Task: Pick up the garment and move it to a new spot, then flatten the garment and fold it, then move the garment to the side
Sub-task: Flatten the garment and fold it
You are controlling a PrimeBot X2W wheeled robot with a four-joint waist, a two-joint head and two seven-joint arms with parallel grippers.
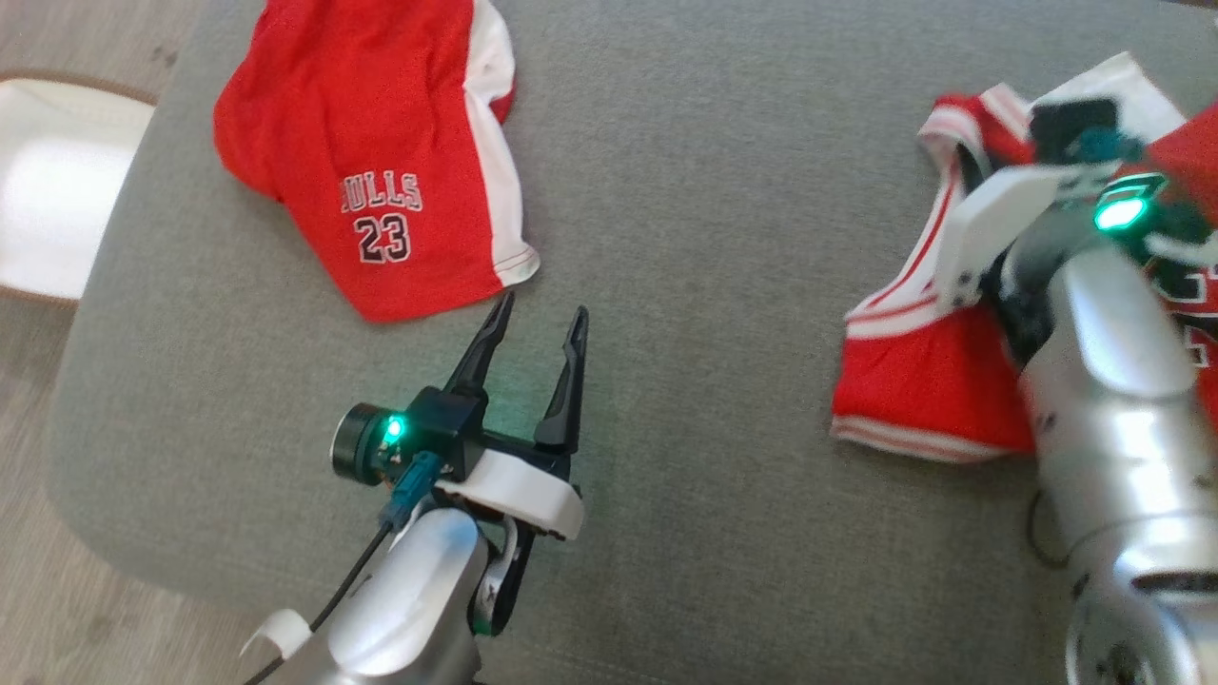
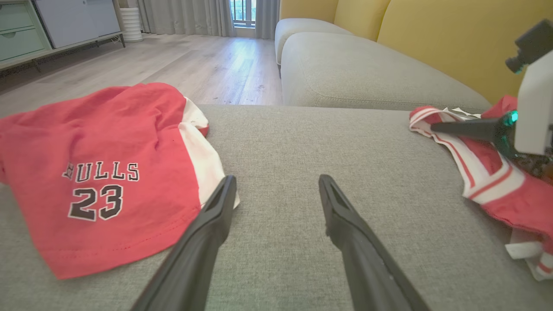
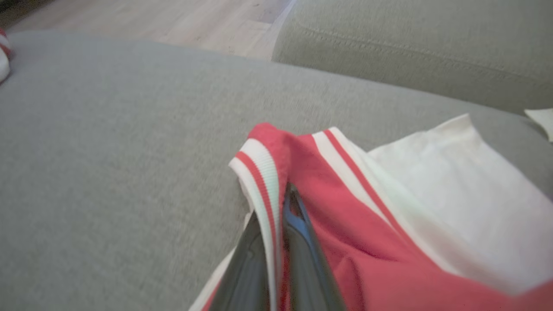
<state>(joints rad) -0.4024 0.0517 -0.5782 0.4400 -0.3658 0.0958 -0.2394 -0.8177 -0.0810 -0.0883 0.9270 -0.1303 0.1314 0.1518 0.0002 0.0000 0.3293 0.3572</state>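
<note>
The garment (image 1: 913, 381), a red jersey with white-and-red striped trim, lies crumpled at the right of the grey cushion (image 1: 714, 238). My right gripper (image 3: 276, 207) is shut on its striped edge, with the fabric (image 3: 328, 216) pinched between the two fingers and lifted into a fold. From the left wrist view the same gripper (image 2: 436, 127) reaches in over the garment (image 2: 497, 185). My left gripper (image 1: 542, 306) stands open and empty near the cushion's middle, fingers (image 2: 216, 216) pointing at bare fabric.
Red shorts (image 1: 381, 162) printed "BULLS 23" lie at the cushion's far left, just left of my left gripper (image 2: 276, 179). A white object (image 1: 48, 181) sits on the wooden floor beyond the cushion's left edge. Another grey seat (image 2: 354, 73) and yellow backrests (image 2: 432, 39) stand behind.
</note>
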